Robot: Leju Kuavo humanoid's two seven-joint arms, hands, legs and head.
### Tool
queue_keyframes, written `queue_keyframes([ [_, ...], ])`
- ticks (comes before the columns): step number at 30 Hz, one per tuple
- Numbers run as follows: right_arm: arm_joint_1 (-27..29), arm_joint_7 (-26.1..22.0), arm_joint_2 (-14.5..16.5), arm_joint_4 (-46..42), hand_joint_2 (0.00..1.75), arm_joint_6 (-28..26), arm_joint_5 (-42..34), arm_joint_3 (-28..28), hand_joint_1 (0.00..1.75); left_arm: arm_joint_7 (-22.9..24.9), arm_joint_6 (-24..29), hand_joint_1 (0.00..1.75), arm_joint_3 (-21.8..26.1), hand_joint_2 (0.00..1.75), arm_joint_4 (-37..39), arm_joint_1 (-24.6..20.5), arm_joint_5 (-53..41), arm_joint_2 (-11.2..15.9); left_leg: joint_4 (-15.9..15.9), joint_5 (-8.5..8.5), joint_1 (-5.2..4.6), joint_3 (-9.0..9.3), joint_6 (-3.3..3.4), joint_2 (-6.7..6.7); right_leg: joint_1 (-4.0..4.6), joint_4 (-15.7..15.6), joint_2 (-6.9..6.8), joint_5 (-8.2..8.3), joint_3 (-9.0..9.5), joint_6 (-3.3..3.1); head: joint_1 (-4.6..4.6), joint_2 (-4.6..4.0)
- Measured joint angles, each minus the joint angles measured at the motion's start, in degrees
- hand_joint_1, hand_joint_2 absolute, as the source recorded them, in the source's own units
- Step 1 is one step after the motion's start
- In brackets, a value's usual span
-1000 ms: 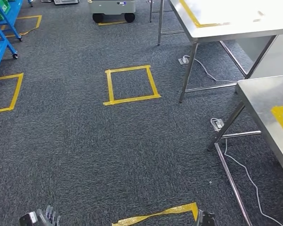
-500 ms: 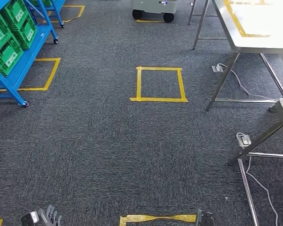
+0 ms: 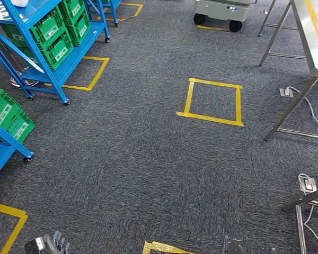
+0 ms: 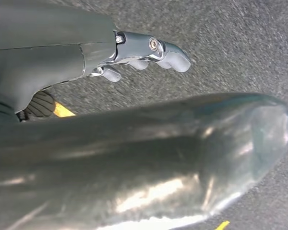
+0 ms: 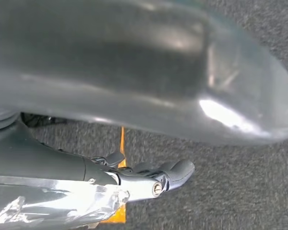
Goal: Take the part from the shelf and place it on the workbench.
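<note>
The blue shelf (image 3: 49,47) stands at the far left on the grey carpet (image 3: 129,169), its levels loaded with green crates (image 3: 55,34). The part itself cannot be made out; if it lies in a crate, it is too small to tell. The steel workbench (image 3: 309,37) is at the far right, well apart from the shelf. A square of yellow tape (image 3: 212,101) marks the floor between them. The left hand (image 4: 142,50) hangs over the carpet, fingers straight and holding nothing. The right hand (image 5: 153,177) hangs likewise, fingers extended and empty.
</note>
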Motion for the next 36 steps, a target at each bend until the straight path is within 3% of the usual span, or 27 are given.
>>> queue_keyframes([
  [1,-0.02,-0.01,0.02,-0.05,0.0,-0.04,0.0,0.0,0.0,0.0,0.03,0.0,0.0,0.0,0.0,0.12,0.0,0.02,0.22,-0.2,0.02,-0.29,-0.3,0.43,0.01,-0.23,-0.68,0.27,0.14,-0.37,-0.03,0.0],
  [3,0.05,-0.04,0.05,-0.16,0.0,-0.06,0.02,0.0,0.0,0.0,0.1,0.0,0.0,0.0,0.0,0.08,-0.01,0.04,3.5,-2.55,-0.18,-2.02,-0.7,3.28,-0.08,-0.79,-2.31,0.77,0.2,-1.0,-0.39,0.0],
  [5,0.25,-0.06,0.04,-0.19,0.0,-0.08,0.01,0.0,0.0,0.0,0.12,0.0,-0.01,0.0,0.0,-0.11,-0.06,-0.02,10.8,-6.49,-0.34,-5.43,-1.0,6.38,0.11,-0.89,-4.13,0.8,0.16,-1.27,-0.71,0.0],
  [7,0.32,-0.06,0.04,-0.19,0.0,-0.14,-0.01,0.0,0.0,0.0,0.1,0.0,-0.02,0.0,0.0,-0.11,-0.15,-0.07,15.82,-7.96,-0.25,-7.61,-1.3,7.28,0.19,-0.88,-6.01,0.7,0.14,-1.34,-0.73,0.0],
  [8,0.28,-0.06,0.04,-0.19,0.0,-0.18,-0.02,0.0,0.0,0.0,0.09,0.0,-0.01,0.0,-0.01,-0.07,-0.18,-0.05,15.32,-7.09,-0.21,-7.19,-1.42,7.54,0.17,-0.87,-6.84,0.64,0.17,-1.3,-0.74,0.0],
  [9,0.24,-0.06,0.04,-0.19,0.0,-0.22,-0.03,0.0,0.0,0.0,0.07,0.0,-0.01,0.0,-0.03,-0.04,-0.18,0.0,12.6,-5.38,-0.17,-5.61,-1.51,8.01,0.11,-0.87,-7.61,0.54,0.27,-1.18,-0.75,0.0],
  [11,0.2,-0.07,0.04,-0.2,0.0,-0.27,-0.05,0.0,0.0,0.0,0.03,0.0,0.0,0.0,-0.07,-0.13,-0.18,0.02,4.72,-2.07,-0.24,-1.17,-1.57,10.57,0.28,-0.65,-8.96,0.14,0.52,-0.66,-0.89,0.0],
  [13,0.18,-0.07,0.03,-0.21,0.0,-0.35,-0.06,0.0,0.0,0.0,-0.06,0.0,-0.01,0.0,-0.09,-0.29,-0.18,-0.08,0.44,-1.12,-0.4,1.14,-0.96,12.17,0.7,-0.42,-10.11,-0.37,0.66,-0.1,-0.78,0.01],
  [15,0.06,-0.06,0.02,-0.22,0.0,-0.41,-0.07,0.0,0.0,0.0,-0.1,0.0,-0.01,0.0,-0.1,-0.22,-0.18,-0.08,0.14,-1.26,-0.52,1.11,0.01,11.14,0.75,-0.45,-11.13,-0.67,1.06,0.3,-0.4,0.01],
  [17,-0.08,-0.07,0.02,-0.23,0.0,-0.42,-0.07,0.01,0.0,0.0,-0.1,0.0,0.01,0.0,-0.12,-0.08,-0.17,-0.01,0.08,-1.13,-0.44,1.07,0.71,9.89,0.42,0.6,-9.46,-1.72,0.94,0.9,-0.2,0.0],
  [18,-0.07,-0.07,0.02,-0.24,0.0,-0.42,-0.07,0.02,0.0,0.0,-0.1,0.0,0.02,0.0,-0.14,-0.14,-0.16,0.01,0.04,-1.0,-0.33,1.05,1.09,9.21,0.26,2.75,-7.8,-3.11,0.02,1.17,-0.13,0.0],
  [20,0.06,-0.07,0.01,-0.24,0.0,-0.45,-0.08,0.02,0.0,0.0,-0.1,0.0,0.02,0.0,-0.17,-0.3,-0.16,-0.02,0.04,-0.88,-0.3,0.96,1.6,7.74,0.16,10.4,-4.9,-6.89,-3.51,1.36,0.07,0.0],
  [21,0.13,-0.07,0.01,-0.23,0.0,-0.47,-0.08,0.02,0.0,0.0,-0.1,0.0,0.01,0.0,-0.17,-0.33,-0.16,-0.03,0.05,-0.84,-0.34,0.91,1.74,6.94,0.17,14.29,-4.45,-8.28,-5.48,1.33,0.13,0.0],
  [22,0.15,-0.06,0.0,-0.23,0.0,-0.49,-0.08,0.02,0.0,0.0,-0.09,0.0,0.01,0.0,-0.17,-0.29,-0.16,-0.02,0.06,-0.81,-0.37,0.91,1.77,6.11,0.18,16.56,-4.28,-8.61,-6.8,1.25,0.17,0.0],
  [23,0.15,-0.06,0.0,-0.23,0.0,-0.51,-0.07,0.02,0.0,0.0,-0.09,0.0,0.01,0.0,-0.17,-0.23,-0.16,0.01,0.07,-0.79,-0.39,0.93,1.76,5.26,0.17,16.54,-4.19,-7.74,-7.09,1.12,0.18,0.0],
  [25,0.09,-0.06,0.0,-0.23,0.0,-0.53,-0.05,0.02,0.0,0.0,-0.08,0.0,0.02,0.0,-0.17,-0.18,-0.16,0.03,0.1,-0.7,-0.32,1.01,1.63,3.46,0.09,10.27,-3.14,-3.47,-4.62,0.77,0.19,0.0],
  [27,-0.02,-0.05,0.01,-0.22,0.0,-0.55,-0.03,0.03,0.0,0.0,-0.08,0.0,0.02,0.0,-0.18,-0.23,-0.16,-0.01,0.18,-0.52,-0.27,0.84,1.2,1.86,-0.22,2.98,0.07,-0.54,-1.42,0.61,0.17,0.01],
  [29,-0.12,-0.02,0.01,-0.22,0.0,-0.57,-0.03,0.04,0.0,0.0,-0.08,0.0,0.02,0.0,-0.2,-0.19,-0.16,-0.02,0.13,-0.16,-0.1,0.36,0.42,0.62,-0.24,0.6,1.7,-0.16,-0.33,0.49,0.14,0.01],
  [31,-0.18,-0.01,0.03,-0.22,0.0,-0.62,-0.02,0.04,0.0,0.0,-0.02,0.0,0.02,0.0,-0.22,0.01,-0.16,0.02,-0.08,0.24,0.17,-0.1,-0.43,-0.32,-0.12,0.36,0.3,0.28,-0.24,-0.1,0.13,0.0],
  [33,-0.3,-0.04,0.05,-0.22,0.0,-0.68,0.01,0.04,0.0,0.0,0.07,0.0,0.01,0.0,-0.22,0.09,-0.18,0.06,1.62,-1.12,-0.05,-1.13,-0.98,1.79,-0.23,-0.16,-1.33,0.76,-0.19,-0.89,-0.26,0.0],
  [35,-0.27,-0.06,0.04,-0.21,0.0,-0.78,0.03,0.05,0.0,0.0,0.15,0.0,-0.01,0.0,-0.22,-0.11,-0.21,0.02,7.97,-4.99,-0.33,-4.06,-1.28,5.6,-0.1,-0.43,-3.22,0.95,-0.24,-1.3,-0.79,0.0],
  [36,-0.2,-0.07,0.03,-0.2,0.0,-0.87,0.04,0.05,0.0,0.0,0.18,0.0,-0.01,0.0,-0.22,-0.19,-0.25,-0.02,11.94,-6.86,-0.32,-5.86,-1.4,6.67,0.01,-0.42,-4.26,0.96,-0.31,-1.37,-0.93,0.0],
])
